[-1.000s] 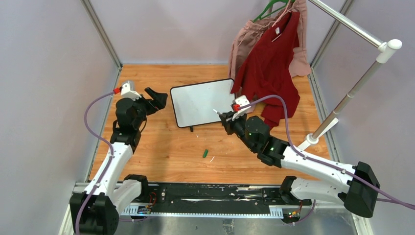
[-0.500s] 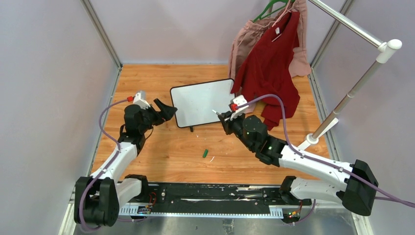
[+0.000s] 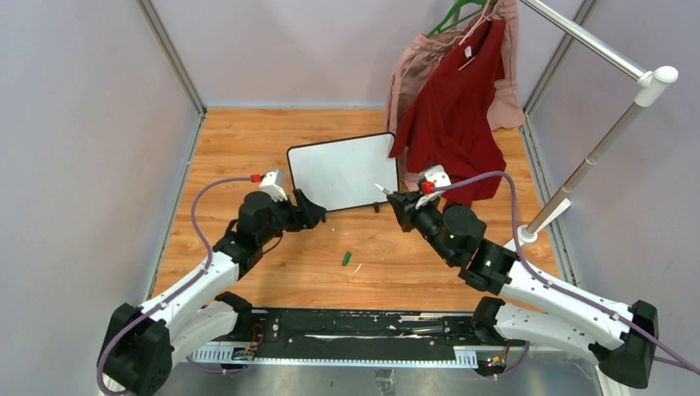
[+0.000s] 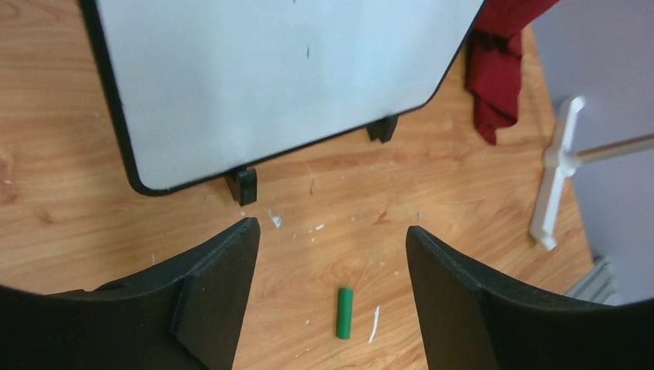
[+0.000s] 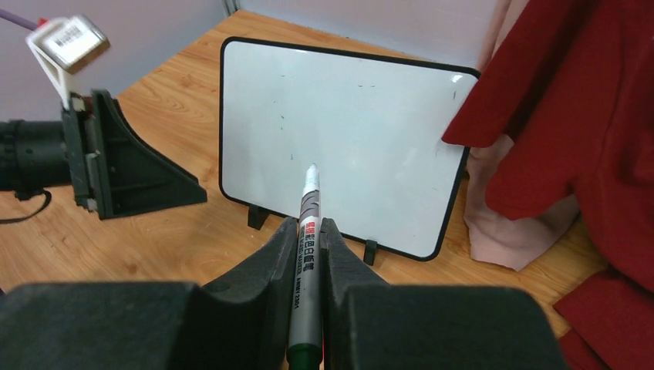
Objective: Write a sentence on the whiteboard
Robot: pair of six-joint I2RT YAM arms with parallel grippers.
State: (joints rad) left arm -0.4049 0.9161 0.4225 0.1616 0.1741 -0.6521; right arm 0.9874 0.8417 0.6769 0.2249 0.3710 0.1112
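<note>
Whiteboard (image 3: 342, 172) stands propped on the desk (image 3: 248, 148), beside the red garment (image 3: 454, 115). My right jaws clamp a marker (image 5: 307, 227), tip toward it; my left jaws gape empty near its corner foot.

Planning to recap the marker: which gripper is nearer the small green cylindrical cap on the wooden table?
Left. The left gripper is just beyond the green cap, slightly to its left; the right gripper, shut on the marker, is farther off, beyond and to its right.
</note>
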